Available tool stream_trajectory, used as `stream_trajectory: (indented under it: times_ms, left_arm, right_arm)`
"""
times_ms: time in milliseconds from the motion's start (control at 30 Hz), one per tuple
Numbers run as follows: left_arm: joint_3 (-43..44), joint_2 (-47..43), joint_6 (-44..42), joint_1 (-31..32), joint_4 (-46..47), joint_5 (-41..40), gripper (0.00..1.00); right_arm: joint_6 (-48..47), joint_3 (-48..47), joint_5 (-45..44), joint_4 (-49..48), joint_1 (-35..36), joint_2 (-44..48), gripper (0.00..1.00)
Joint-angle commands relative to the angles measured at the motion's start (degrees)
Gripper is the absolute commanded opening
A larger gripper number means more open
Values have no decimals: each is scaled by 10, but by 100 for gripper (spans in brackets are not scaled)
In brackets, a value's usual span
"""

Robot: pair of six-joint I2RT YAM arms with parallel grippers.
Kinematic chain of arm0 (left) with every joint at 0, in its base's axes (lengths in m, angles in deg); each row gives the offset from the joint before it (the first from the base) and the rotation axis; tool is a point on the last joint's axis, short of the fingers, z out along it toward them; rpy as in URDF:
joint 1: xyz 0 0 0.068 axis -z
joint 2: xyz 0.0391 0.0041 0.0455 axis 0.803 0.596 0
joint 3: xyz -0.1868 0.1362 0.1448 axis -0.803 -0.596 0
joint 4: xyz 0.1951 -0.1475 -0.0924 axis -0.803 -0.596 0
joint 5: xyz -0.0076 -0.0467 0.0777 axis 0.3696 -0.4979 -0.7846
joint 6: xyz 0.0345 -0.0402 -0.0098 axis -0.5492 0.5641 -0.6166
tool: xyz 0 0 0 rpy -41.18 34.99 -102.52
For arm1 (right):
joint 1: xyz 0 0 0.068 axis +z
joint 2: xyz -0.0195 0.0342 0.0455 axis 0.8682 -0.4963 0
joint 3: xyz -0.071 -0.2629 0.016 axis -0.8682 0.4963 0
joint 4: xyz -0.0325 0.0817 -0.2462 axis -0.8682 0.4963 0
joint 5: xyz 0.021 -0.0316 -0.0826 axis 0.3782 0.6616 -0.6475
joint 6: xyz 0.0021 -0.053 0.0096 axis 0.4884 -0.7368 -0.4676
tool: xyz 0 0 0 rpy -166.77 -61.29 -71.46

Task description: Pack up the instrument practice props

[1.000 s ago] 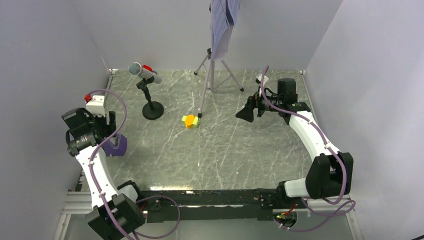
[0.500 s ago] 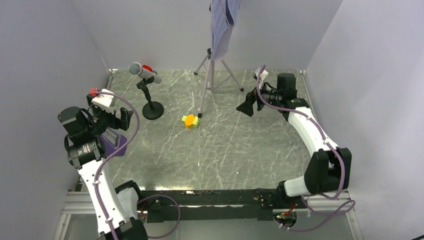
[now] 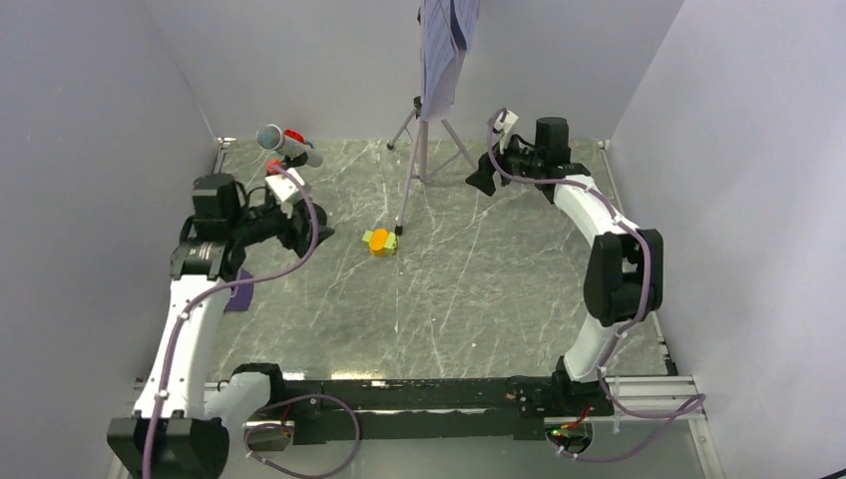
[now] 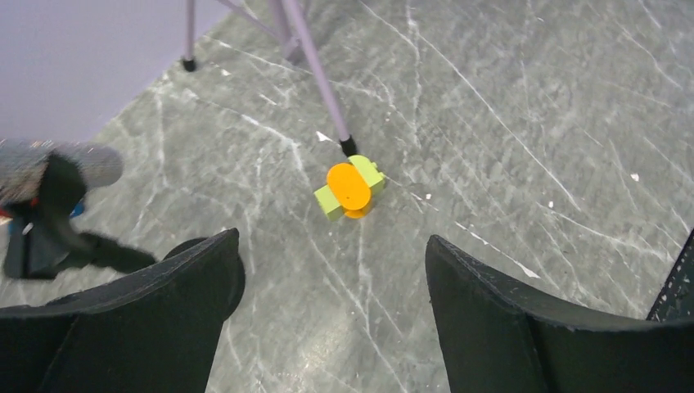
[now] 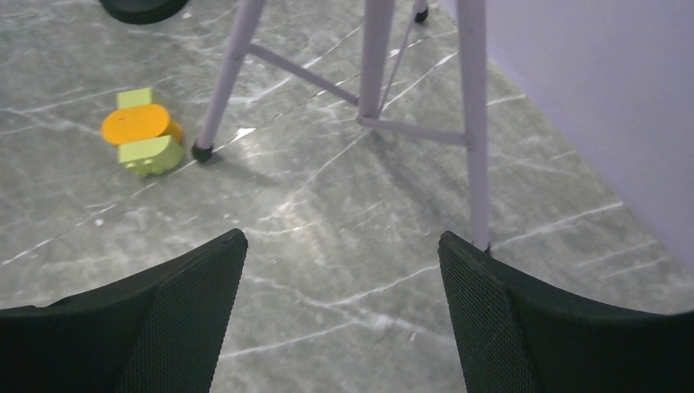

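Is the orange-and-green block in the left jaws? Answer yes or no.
No, the orange-and-green block lies on the table ahead of the left gripper, whose open jaws hold nothing.

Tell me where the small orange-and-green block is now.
In the top view, the small orange-and-green block lies near the middle of the grey marbled table, beside the foot of the music stand's front leg.

- This is a robot test lab
- Plain grey walls (image 3: pixel 90 120) box in a stone-look table (image 3: pixel 479 289)
- A left arm (image 3: pixel 190 329) and a right arm (image 3: pixel 596 213) sit on a black rail (image 3: pixel 419 394)
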Motion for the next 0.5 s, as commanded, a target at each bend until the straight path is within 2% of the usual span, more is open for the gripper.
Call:
stream_trajectory:
  times_ms: [0, 67, 233, 467]
  left_arm:
    - [61, 49, -48, 83, -24, -60, 87]
    - [74, 75, -41, 113, -5, -86, 85]
    - [121, 149, 50, 139, 68, -105, 83]
    - [158, 208, 80, 177, 78, -117, 83]
  right_arm:
    - [-36, -69, 18, -62, 2, -48, 87]
    - [-40, -91, 18, -70, 6, -79, 87]
    - [-39, -154, 12, -73, 20, -136, 87]
    - [-31, -245, 6, -73, 29, -213, 89]
